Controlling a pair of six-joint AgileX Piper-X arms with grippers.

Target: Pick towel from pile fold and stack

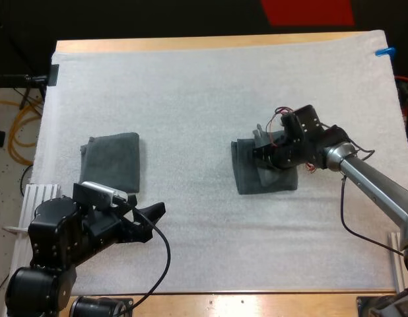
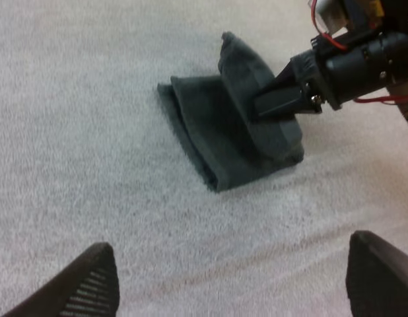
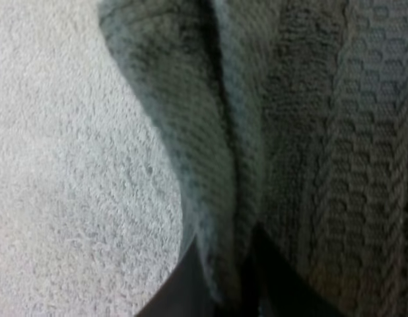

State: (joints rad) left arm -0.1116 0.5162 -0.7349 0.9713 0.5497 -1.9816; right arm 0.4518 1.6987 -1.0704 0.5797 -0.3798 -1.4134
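Note:
A dark grey-green towel (image 1: 267, 177) lies partly folded on the white mat, right of centre. My right gripper (image 1: 260, 156) is shut on a raised fold of it; close up, the two black fingers (image 3: 184, 287) pinch the towel's (image 3: 290, 132) fold from both sides. A second towel (image 1: 113, 160), folded flat, rests at the mat's left. My left gripper (image 1: 151, 222) hovers open near the front left, just below that folded towel. From its wrist, its fingers (image 2: 92, 277) stand wide apart over bare mat, with the half-folded towel (image 2: 214, 135) and my right gripper (image 2: 283, 102) farther off.
The white mat (image 1: 204, 86) covers nearly the whole table, with wide bare room at the back and in the middle between the two towels. White slotted rails (image 1: 39, 195) sit at the front left edge.

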